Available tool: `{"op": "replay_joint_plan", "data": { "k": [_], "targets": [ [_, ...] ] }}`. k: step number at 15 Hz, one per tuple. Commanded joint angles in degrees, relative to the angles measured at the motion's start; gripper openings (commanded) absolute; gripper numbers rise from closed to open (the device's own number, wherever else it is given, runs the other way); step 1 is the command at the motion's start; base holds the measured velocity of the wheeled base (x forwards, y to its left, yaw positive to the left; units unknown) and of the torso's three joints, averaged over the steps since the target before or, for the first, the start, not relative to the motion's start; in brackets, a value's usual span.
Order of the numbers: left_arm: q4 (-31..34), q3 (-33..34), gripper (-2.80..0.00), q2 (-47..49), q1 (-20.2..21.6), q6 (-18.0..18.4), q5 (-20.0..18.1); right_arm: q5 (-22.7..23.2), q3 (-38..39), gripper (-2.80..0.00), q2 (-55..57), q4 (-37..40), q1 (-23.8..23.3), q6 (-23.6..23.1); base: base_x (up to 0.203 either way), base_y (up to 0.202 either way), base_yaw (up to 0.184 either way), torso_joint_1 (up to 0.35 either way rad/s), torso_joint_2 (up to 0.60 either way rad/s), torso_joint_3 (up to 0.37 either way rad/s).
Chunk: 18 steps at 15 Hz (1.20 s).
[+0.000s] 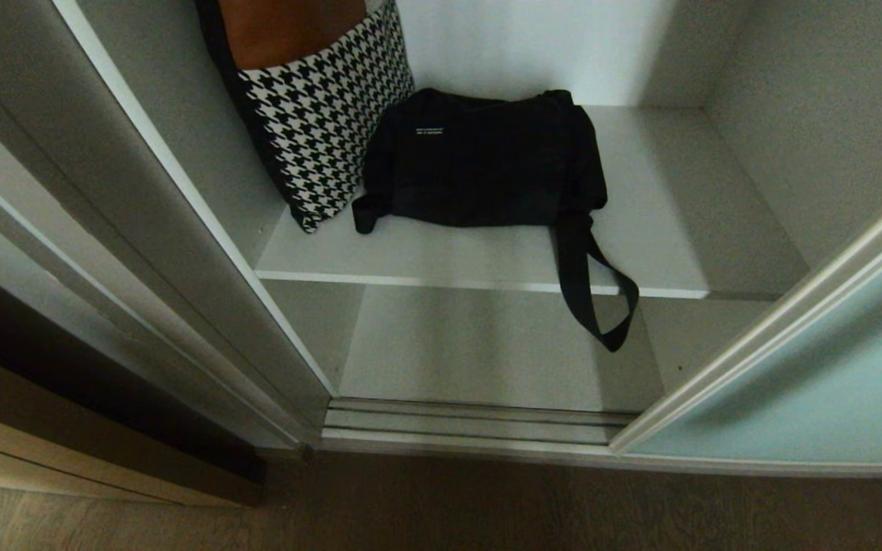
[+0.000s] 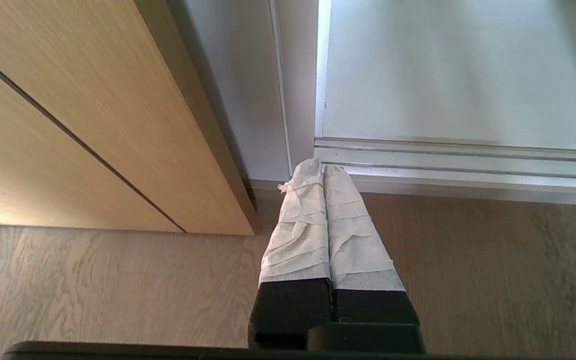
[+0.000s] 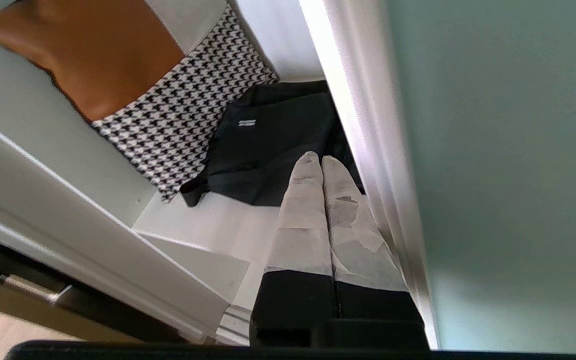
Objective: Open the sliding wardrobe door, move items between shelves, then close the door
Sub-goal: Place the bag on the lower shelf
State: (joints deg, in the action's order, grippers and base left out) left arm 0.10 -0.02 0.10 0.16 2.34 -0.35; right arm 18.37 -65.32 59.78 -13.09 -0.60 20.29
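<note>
The sliding wardrobe door (image 1: 831, 383), frosted pale blue-green glass in a silver frame, stands pushed to the right, leaving the wardrobe open. A floppy black bag (image 1: 487, 157) lies on the upper white-grey shelf (image 1: 449, 264), its strap (image 1: 594, 291) hanging over the front edge above the lower shelf (image 1: 487, 348). Neither gripper shows in the head view. My right gripper (image 3: 316, 159) is shut and empty, just beside the door's silver frame (image 3: 363, 130), pointing toward the bag (image 3: 273, 145). My left gripper (image 2: 322, 167) is shut and empty, low over the wood floor by the bottom track (image 2: 458, 160).
A houndstooth cushion with a brown top (image 1: 318, 115) leans against the wardrobe's left wall beside the black bag. A light wood cabinet (image 2: 93, 125) stands left of the wardrobe. The metal door track (image 1: 472, 425) runs along the floor in front.
</note>
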Motion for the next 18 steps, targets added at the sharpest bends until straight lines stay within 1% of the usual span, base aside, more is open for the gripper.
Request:
{"op": "replay_joint_plan", "data": {
  "k": [1, 13, 18],
  "targets": [
    [-0.01, 0.02, -2.80, 0.08, 0.02, 0.03, -0.08, -1.23, -0.25, -2.80, 0.78, -0.18, -0.11, 0.11, 0.000, 0.000, 0.000, 0.000, 0.00, 0.000],
    [-0.01, 0.02, -2.80, 0.08, 0.02, 0.12, -0.09, -1.41, 0.28, -2.80, -2.38, 0.15, -0.28, 0.37, 0.000, 0.000, 0.000, 0.000, 0.00, 0.000],
    [-0.01, -0.05, -2.80, 0.08, 0.02, 0.03, 0.00, -1.50, 0.72, -2.80, -2.99, 0.25, -2.58, 0.72, 0.000, 0.000, 0.000, 0.000, 0.00, 0.000]
  ]
}}
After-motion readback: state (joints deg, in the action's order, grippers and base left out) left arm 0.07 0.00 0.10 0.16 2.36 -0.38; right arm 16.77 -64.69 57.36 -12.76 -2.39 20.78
